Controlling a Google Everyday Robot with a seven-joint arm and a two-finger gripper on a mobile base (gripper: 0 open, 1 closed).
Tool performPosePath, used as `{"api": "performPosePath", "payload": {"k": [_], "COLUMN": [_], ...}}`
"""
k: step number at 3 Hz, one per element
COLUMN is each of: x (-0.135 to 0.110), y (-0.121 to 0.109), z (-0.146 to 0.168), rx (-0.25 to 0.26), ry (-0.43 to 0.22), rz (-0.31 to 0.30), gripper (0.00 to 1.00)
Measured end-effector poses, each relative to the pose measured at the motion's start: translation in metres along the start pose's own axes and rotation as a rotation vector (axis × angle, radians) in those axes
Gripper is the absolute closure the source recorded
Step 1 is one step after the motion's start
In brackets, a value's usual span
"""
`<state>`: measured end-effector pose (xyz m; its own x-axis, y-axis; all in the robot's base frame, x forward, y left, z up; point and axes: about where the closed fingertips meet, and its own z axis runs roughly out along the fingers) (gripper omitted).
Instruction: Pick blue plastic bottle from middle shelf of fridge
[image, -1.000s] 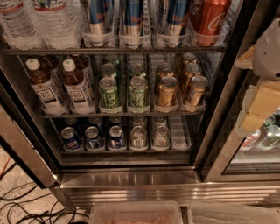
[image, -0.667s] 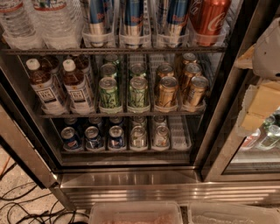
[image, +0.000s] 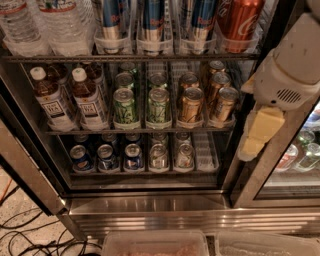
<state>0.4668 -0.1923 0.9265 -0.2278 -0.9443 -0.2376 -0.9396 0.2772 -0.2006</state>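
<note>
The fridge (image: 150, 200) stands open in front of me. On the middle shelf (image: 135, 131), two small bottles of brown drink with white caps and white-and-blue labels stand at the front left: one blue plastic bottle (image: 50, 102) and another (image: 90, 102) beside it, with more behind them. My gripper (image: 257, 135), pale yellow below a white arm housing (image: 292, 70), hangs at the right, in front of the fridge's right frame, well right of the bottles and apart from them.
Green and gold cans (image: 159, 106) fill the middle shelf's other lanes. Large water bottles (image: 60, 25) and tall cans (image: 152, 22) stand on the shelf above, short cans (image: 134, 156) below. A second cooler door (image: 300, 155) is at right. Cables (image: 25, 235) lie on the floor.
The arm and gripper have come further into view, shifting left and slightly down toward the fridge opening. The bottles and cans have not moved.
</note>
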Motion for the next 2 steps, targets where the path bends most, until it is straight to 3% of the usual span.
{"api": "performPosePath", "payload": {"k": [1, 2], "x": [-0.01, -0.016], "y": [0.015, 0.053], "z": [0.047, 0.086], "rx": [-0.034, -0.056], "ry": [-0.099, -0.256], "rz": [-0.004, -0.012], "gripper": [0.0, 0.0]}}
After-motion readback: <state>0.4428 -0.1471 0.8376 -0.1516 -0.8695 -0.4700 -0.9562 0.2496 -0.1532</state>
